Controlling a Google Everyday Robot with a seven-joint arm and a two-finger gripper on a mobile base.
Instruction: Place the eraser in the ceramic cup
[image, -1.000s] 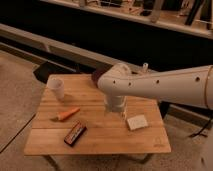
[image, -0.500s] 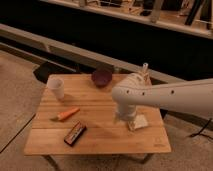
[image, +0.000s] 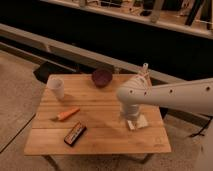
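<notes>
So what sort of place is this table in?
Probably a patio or lounge edge: a low wooden table, paved floor, a long ledge behind. The gripper is still above the eraser.

Nothing readable anywhere here, honestly. The dark bar (image: 75, 133), well off to the left of the gripper (image: 130, 120) and nearer the front edge, looks like it could carry a label, but I can't make out any letters. The gripper is low over the right end of the table (image: 100, 147), still above the eraser (image: 142, 122), and neither shows any print.
</notes>
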